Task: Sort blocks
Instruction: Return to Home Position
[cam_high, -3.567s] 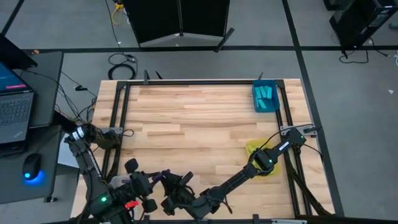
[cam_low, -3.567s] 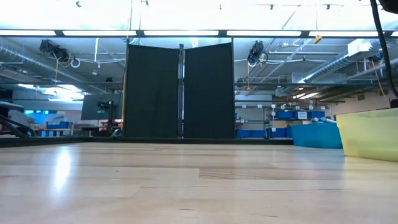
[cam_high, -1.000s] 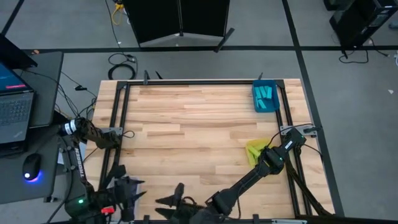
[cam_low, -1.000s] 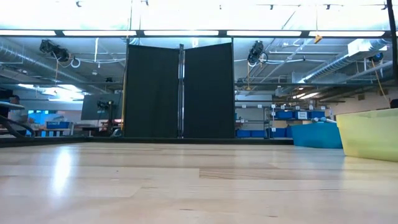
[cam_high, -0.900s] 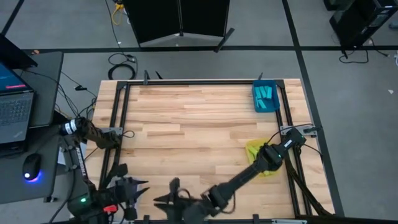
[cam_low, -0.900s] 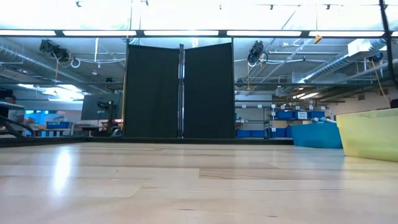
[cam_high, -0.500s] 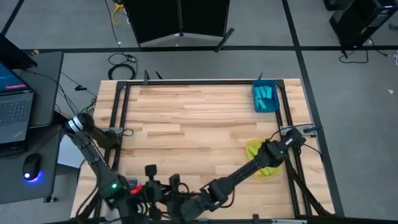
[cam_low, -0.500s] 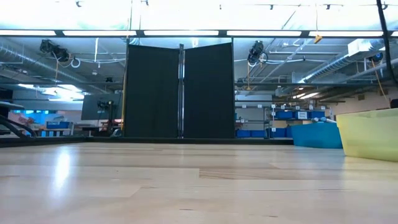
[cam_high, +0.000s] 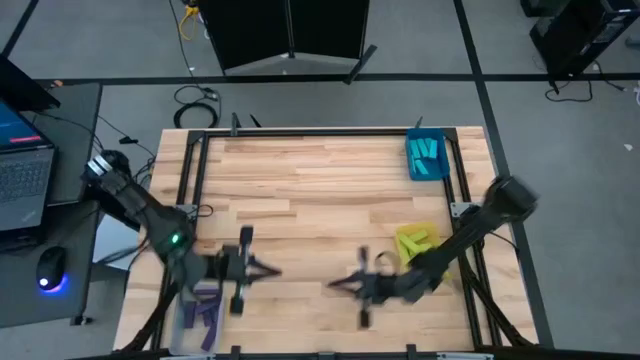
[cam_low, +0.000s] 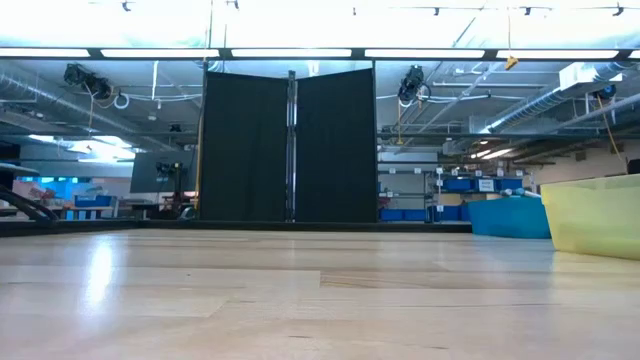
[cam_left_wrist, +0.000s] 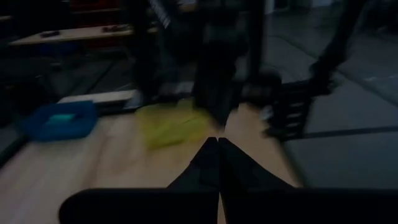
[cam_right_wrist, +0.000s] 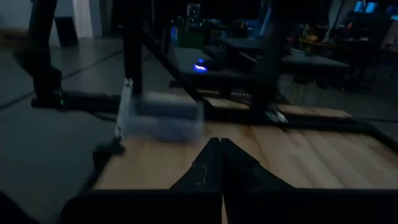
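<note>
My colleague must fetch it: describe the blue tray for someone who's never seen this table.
On the wooden table, go to the corner at the high view's top right. The blue tray sits there holding cyan blocks; its only neighbour, the yellow tray, lies lower on that side.

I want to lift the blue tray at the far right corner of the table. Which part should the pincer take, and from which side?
Probably the short wall of the blue tray nearest the arms, from above, one finger inside and one outside. The wall is thin and upright, the cyan blocks lie toward the far end, and the black frame rail crowds one long side.
</note>
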